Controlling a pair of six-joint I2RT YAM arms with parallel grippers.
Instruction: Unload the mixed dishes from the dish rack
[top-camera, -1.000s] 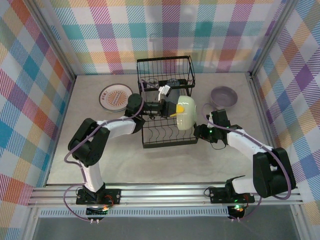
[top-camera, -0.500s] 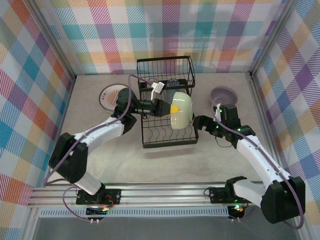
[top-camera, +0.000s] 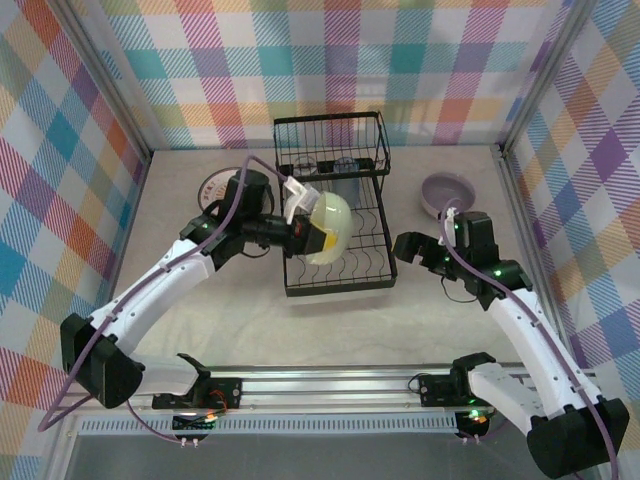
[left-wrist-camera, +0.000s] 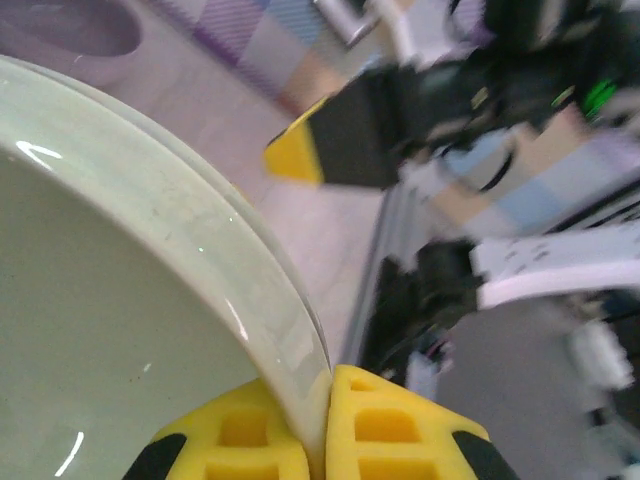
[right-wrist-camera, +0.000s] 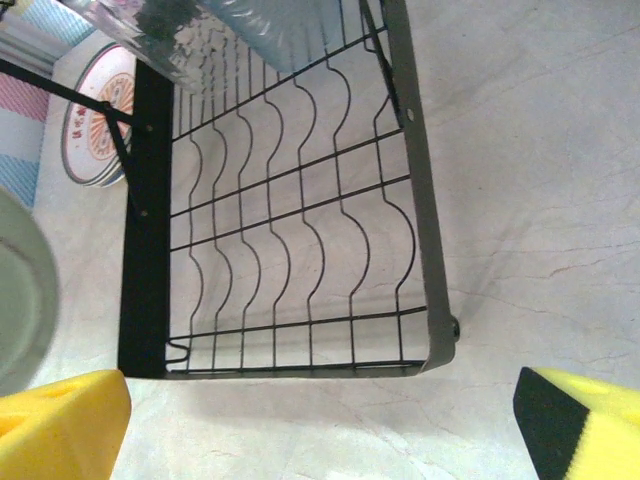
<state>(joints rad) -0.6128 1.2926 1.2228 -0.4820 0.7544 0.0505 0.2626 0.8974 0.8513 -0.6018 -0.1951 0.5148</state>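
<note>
The pale green ceramic bowl (top-camera: 325, 228) hangs tilted on edge over the left half of the black wire dish rack (top-camera: 340, 291). Its rim is pinched between the yellow pads of the left gripper (left-wrist-camera: 325, 425). Clear bluish glass tumblers (top-camera: 345, 165) stand in the rack's raised rear basket. The right gripper (top-camera: 412, 248) hovers just right of the rack, jaws spread wide, holding nothing. A lavender bowl (top-camera: 448, 192) sits on the table (top-camera: 250, 310) beyond it. An orange-patterned white plate (top-camera: 212, 190) lies left of the rack, partly hidden by the left arm (top-camera: 170, 285).

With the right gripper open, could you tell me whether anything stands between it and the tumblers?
Yes: the glass tumblers stand in the raised basket of the dish rack, whose wire side wall lies between them and the open right gripper. From above, nothing visible covers them.
</note>
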